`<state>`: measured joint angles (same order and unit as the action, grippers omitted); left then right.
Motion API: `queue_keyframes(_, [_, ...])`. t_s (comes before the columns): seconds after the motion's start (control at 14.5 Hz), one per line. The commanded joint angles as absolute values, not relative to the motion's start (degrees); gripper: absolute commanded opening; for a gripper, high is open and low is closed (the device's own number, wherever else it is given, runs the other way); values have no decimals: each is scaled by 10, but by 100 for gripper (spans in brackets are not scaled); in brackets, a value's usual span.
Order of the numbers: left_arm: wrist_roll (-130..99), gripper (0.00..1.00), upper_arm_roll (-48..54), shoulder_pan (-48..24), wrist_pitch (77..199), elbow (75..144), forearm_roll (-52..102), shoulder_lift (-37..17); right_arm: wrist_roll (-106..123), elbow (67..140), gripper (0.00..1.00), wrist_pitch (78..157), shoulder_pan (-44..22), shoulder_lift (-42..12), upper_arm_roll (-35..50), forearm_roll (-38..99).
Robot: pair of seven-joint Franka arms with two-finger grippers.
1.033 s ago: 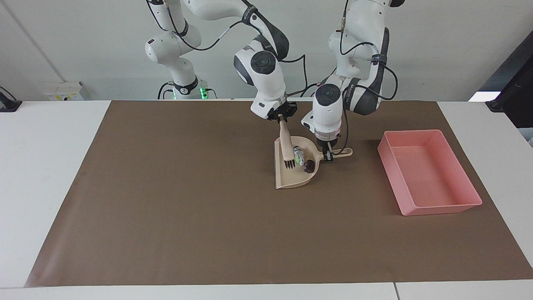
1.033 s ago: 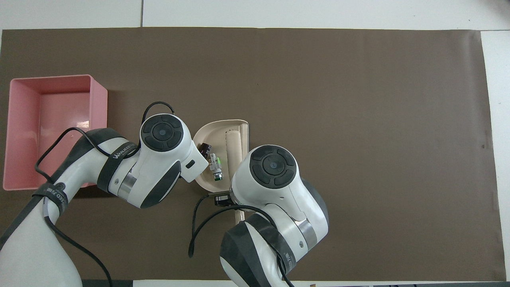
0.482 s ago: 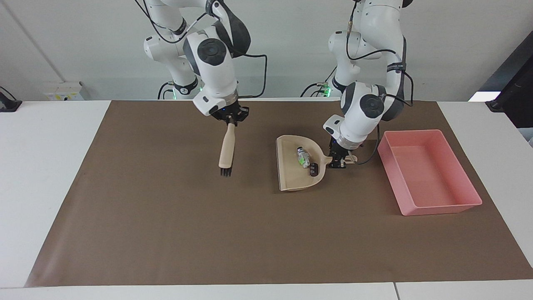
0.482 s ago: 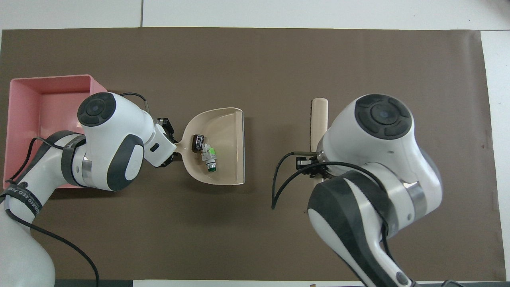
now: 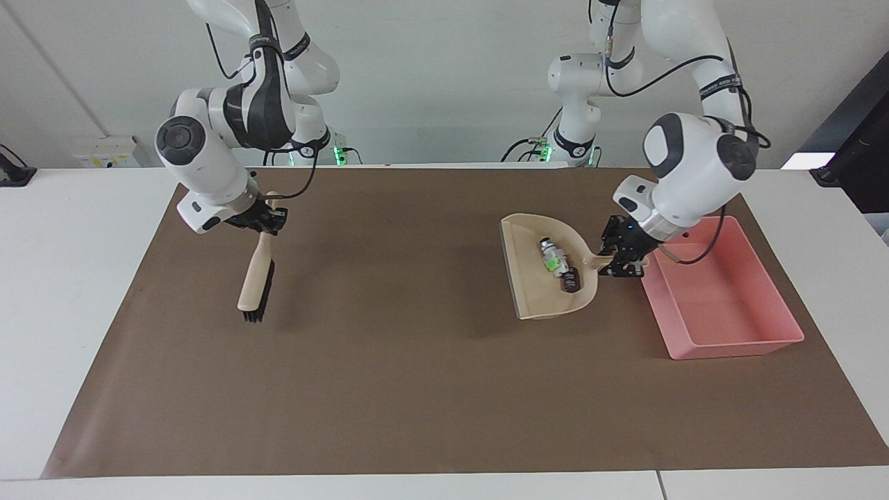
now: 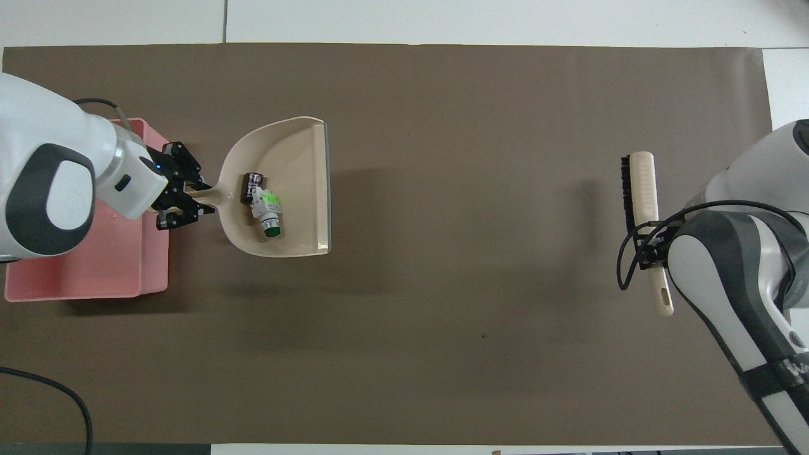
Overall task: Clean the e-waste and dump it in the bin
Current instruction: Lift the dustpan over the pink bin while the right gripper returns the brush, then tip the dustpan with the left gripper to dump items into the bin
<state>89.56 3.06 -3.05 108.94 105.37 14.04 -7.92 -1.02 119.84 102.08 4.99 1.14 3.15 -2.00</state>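
My left gripper (image 5: 620,258) is shut on the handle of a cream dustpan (image 5: 535,292), holding it lifted over the mat beside the pink bin (image 5: 722,305). The e-waste lies in the pan: a white part with a green label (image 5: 549,254) and a dark cylinder (image 5: 568,280). The overhead view gives the left gripper (image 6: 189,199), dustpan (image 6: 297,164), white part (image 6: 267,212), cylinder (image 6: 251,188) and bin (image 6: 95,272). My right gripper (image 5: 267,223) is shut on a cream brush (image 5: 253,278) over the mat at the right arm's end; overhead the right gripper (image 6: 654,243) and brush (image 6: 643,189) show too.
A brown mat (image 5: 417,389) covers most of the white table (image 5: 76,292). The bin stands on the mat at the left arm's end. Nothing lies inside the bin that I can see.
The arms have drawn apart. My left gripper lifted the loaded dustpan and carried it toward the bin. My right gripper carried the brush out of the pan to the right arm's end.
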Motion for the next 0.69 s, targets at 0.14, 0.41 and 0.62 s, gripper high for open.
queue_keyframes(0.14, [989, 0, 31, 104, 1013, 979, 149, -96, 128, 1274, 0, 1109, 148, 22, 42, -62])
queue_keyframes(0.41, [1052, 0, 29, 181, 1023, 953, 88, -110, 176, 1310, 0, 1137, 189, 25, 42, -71])
queue_keyframes(0.62, [1040, 0, 23, 193, 1042, 902, 7, -144, 174, 1319, 0, 1150, 194, 19, 43, -70])
